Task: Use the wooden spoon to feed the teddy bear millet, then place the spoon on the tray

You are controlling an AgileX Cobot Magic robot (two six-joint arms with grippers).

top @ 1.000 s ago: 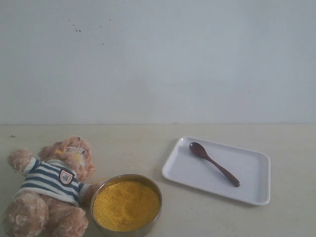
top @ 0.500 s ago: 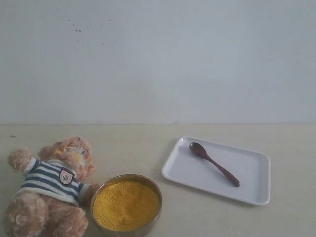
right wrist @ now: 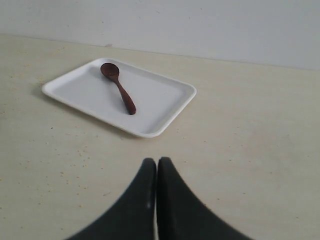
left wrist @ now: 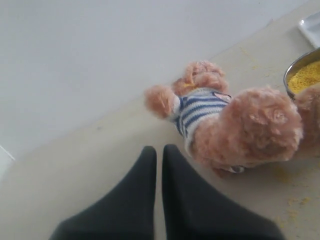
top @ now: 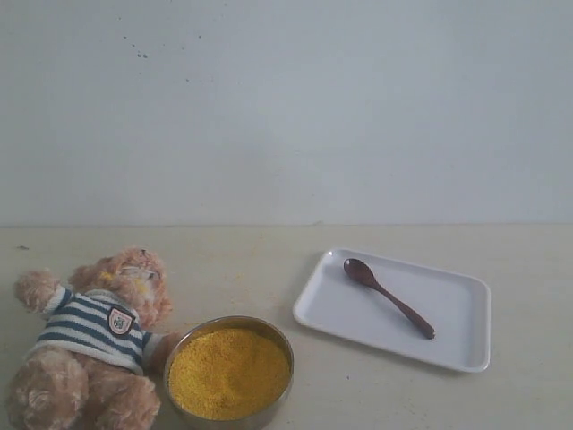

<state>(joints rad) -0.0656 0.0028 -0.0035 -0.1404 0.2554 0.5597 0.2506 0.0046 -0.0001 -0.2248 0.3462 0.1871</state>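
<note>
The spoon (top: 387,296) lies slantwise on the tray (top: 448,313) at the exterior view's lower right. The bear (top: 89,345) sprawls at lower left, just beside the bowl (top: 229,319) of millet (top: 229,372). The left gripper (left wrist: 159,152) and right gripper (right wrist: 156,162) have their fingers pressed together, holding nothing.

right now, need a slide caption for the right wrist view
Shut right gripper over the table, wooden spoon lying in the white tray ahead.

The striped-shirt teddy bear (top: 89,345) lies lower left beside the bowl of yellow millet (top: 229,371); the wooden spoon (top: 387,296) rests diagonally on the white tray (top: 457,305) at right.
</note>
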